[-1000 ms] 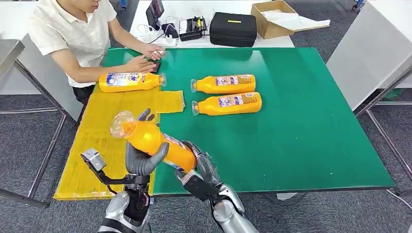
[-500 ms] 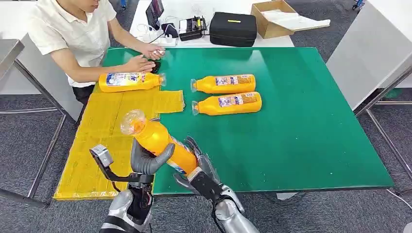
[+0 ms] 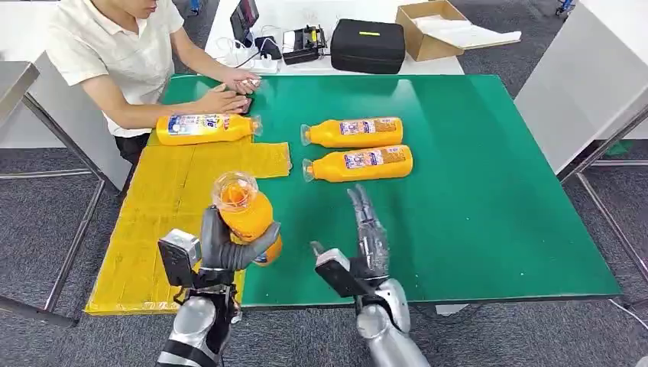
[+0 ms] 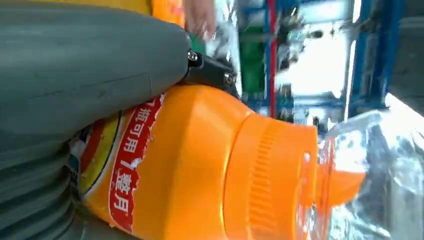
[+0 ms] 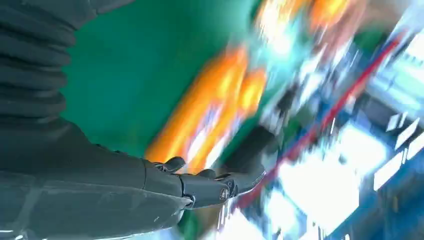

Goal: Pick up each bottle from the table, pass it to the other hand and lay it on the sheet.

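My left hand grips an orange bottle with a clear cap, upright near the table's front edge beside the yellow sheet. The left wrist view shows that bottle close up under my left hand. My right hand stands apart from it, open with fingers stretched over the green table; in its blurred wrist view my right hand is empty. Two more orange bottles lie side by side mid-table. Another bottle lies at the sheet's far end.
A person in a white shirt sits at the far left corner with both hands on the table near a phone. Behind the table stand a black case, a cardboard box and small devices. A white table stands to the right.
My right hand has let go of the bottle and moved right, opening flat. My left hand has swung the bottle from tilted to nearly upright.
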Tool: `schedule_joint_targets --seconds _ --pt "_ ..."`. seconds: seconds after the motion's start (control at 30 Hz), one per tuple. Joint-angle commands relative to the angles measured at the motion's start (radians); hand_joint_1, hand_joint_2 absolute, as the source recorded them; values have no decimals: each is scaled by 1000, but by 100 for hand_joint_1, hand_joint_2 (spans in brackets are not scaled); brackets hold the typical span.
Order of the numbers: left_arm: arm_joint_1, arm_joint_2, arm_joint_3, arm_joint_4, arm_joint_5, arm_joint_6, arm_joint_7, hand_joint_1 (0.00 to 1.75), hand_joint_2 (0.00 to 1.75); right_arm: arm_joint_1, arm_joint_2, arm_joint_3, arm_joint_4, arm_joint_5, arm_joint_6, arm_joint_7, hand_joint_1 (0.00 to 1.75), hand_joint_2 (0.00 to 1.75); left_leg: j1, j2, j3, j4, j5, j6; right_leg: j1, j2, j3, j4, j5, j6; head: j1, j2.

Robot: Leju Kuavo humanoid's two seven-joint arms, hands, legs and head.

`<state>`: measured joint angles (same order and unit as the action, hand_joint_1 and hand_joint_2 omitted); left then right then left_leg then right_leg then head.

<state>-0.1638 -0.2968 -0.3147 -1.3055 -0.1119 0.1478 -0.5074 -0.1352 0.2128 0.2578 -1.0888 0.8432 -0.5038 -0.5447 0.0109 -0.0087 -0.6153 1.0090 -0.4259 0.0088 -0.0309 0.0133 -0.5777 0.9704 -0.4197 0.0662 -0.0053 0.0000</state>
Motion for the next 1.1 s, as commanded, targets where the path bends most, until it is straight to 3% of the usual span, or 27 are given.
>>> schedule_joint_targets --seconds 0.03,0.13,0.3,0.67,0.9,0.93,0.97,1.0,1.03,1.07,1.1 --pt "-13 67 -25 -42 -486 354 42 175 175 0 -102 -179 -133 110 -192 27 0 175 0 -2 3 0 -1 0 1 -3 4 -1 -2 -4 0 0" --pt "-47 92 -23 30 -772 441 164 175 175 -7 -107 -185 -168 115 -181 24 0 175 0 -2 3 0 0 0 1 -4 3 0 -1 -4 0 0" --pt "-132 120 -10 227 -1052 380 332 175 175 -16 -101 -165 -203 89 -102 17 0 175 0 -1 2 -1 0 0 0 -2 3 -1 0 -2 0 0" --pt "-275 93 76 486 -928 84 351 175 175 -30 -85 -126 -141 17 -3 -51 0 175 1 0 3 0 1 -1 1 -1 3 -1 0 -3 0 0" --pt "-339 96 97 605 -923 65 365 175 175 -49 -77 -122 -100 -10 5 -74 0 175 1 1 2 -1 1 -1 1 0 3 -1 0 -2 0 0" --pt "-345 96 94 619 -931 60 369 106 175 -48 -75 -123 -101 -18 10 -76 0 175 1 1 4 -1 1 -1 2 0 5 -1 0 -4 0 0" --pt "-355 101 76 643 -961 50 383 98 175 -48 -75 -122 -98 -19 15 -76 0 175 1 1 4 -1 1 -1 1 0 5 -1 0 -3 0 0" --pt "-359 101 74 655 -966 51 385 98 175 -49 -76 -122 -96 -20 16 -78 0 175 0 0 2 -1 1 -1 1 -1 3 0 0 -2 0 0" --pt "-365 103 66 668 -980 48 392 138 175 -49 -76 -123 -94 -23 17 -80 0 175 1 0 4 -1 1 -1 2 -1 5 -1 0 -4 0 0" --pt "-386 112 33 708 -1034 36 433 126 175 -51 -76 -127 -88 -36 28 -85 0 175 1 1 3 -1 2 -1 1 -1 4 -1 0 -3 0 0" --pt "-386 112 33 708 -1034 36 433 126 175 -51 -76 -127 -88 -36 28 -85 0 175 1 0 3 -1 2 -1 1 -1 4 -1 0 -3 0 0"
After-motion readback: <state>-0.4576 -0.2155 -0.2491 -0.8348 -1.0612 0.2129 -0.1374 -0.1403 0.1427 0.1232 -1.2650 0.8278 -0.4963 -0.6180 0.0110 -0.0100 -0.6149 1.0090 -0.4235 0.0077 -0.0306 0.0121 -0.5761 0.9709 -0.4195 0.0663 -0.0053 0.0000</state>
